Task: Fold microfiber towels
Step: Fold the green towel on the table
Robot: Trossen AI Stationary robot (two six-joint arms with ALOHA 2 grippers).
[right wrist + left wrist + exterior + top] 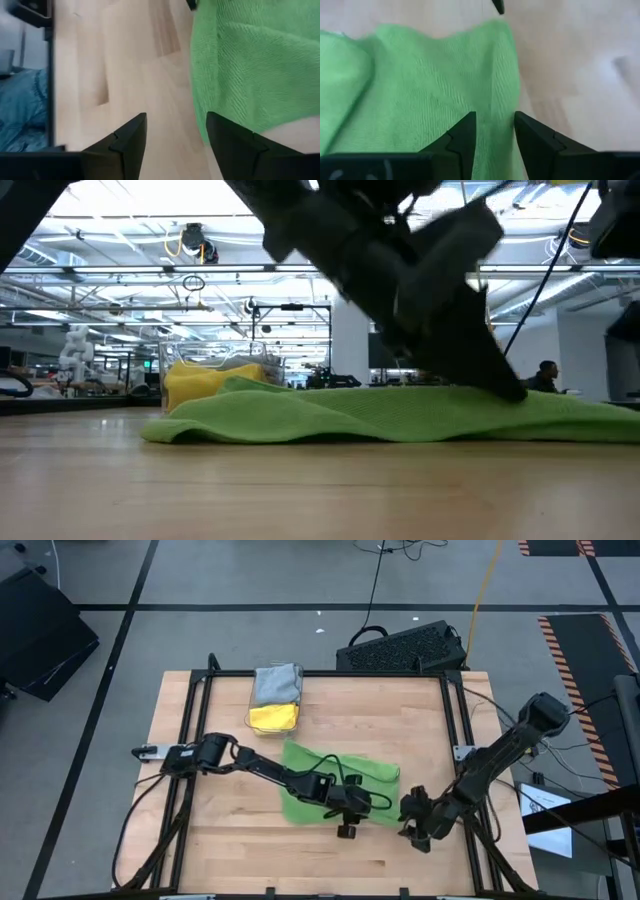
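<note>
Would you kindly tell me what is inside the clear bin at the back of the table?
The clear bin holds a grey towel and a yellow towel. Anything beneath them is covered.

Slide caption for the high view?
Left end effector and right end effector work the bright green towel on the table.

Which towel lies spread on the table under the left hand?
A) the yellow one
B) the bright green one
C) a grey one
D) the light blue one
B: the bright green towel lies spread beneath the left hand, while yellow and grey cloths sit in the clear bin.
</note>
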